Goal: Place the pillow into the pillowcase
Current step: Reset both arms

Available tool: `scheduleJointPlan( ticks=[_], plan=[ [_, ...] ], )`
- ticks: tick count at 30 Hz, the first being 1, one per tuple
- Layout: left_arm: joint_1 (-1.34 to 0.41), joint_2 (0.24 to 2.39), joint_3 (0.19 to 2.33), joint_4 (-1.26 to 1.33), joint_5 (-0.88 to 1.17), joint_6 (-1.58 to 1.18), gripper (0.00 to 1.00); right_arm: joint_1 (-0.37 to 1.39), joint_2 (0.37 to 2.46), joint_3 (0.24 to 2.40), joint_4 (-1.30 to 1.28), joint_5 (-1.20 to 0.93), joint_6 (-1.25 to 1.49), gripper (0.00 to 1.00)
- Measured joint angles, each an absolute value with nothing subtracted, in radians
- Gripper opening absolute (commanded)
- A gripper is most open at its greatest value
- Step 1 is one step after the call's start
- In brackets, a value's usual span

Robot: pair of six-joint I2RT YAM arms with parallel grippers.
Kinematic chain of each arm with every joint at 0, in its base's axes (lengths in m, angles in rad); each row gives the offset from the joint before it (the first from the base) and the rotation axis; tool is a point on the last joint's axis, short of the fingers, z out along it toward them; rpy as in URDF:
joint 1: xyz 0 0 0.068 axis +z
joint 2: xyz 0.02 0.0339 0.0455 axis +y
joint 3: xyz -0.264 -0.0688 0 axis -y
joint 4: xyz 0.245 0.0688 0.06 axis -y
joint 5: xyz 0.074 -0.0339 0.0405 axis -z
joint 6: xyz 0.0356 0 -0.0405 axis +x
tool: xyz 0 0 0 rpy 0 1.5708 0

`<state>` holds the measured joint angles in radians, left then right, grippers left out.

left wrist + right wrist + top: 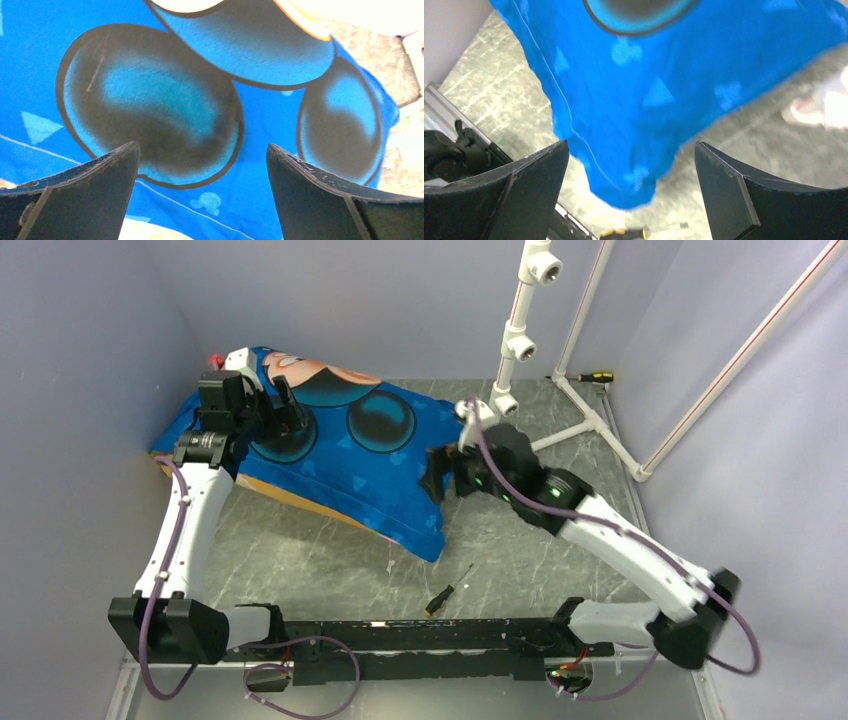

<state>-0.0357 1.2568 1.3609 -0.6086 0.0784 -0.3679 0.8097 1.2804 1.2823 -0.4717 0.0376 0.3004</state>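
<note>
Left gripper (202,146) and right gripper (632,144) are spread wide, nothing gripped | pillowcase (370,455) is judged filled | no pillow end is seen exposed

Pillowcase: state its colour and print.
Pillowcase: blue, with black round mouse ears and pale triangles; best in the left wrist view.

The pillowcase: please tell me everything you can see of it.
The pillowcase is blue cloth printed with a cartoon mouse, black round ears and pale triangles, and it is orange underneath. It looks filled and lies slanted on the far left of the grey table. No pillow is seen poking out at its far end.
</note>
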Motion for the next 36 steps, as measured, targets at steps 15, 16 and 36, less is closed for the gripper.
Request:
scheduleJointPlan(
  ticks=[15, 16, 36],
  plan=[
    [-0.004, 0.907, 0.823, -0.369, -0.068, -0.238, 0.99, 0.768, 0.777, 0.751, -0.693, 0.636, 0.521, 1.0],
    [-0.002, 0.875, 0.772, -0.334, -0.081, -0.227, 1.0, 0.746, 0.756, 0.71, -0.677, 0.673, 0.524, 1.0],
    [0.081, 1.309, 0.294, 0.765, -0.023, -0.115, 1.0, 0.194, 1.157, 0.177, 0.498, 0.577, 0.179, 1.0]
  ],
)
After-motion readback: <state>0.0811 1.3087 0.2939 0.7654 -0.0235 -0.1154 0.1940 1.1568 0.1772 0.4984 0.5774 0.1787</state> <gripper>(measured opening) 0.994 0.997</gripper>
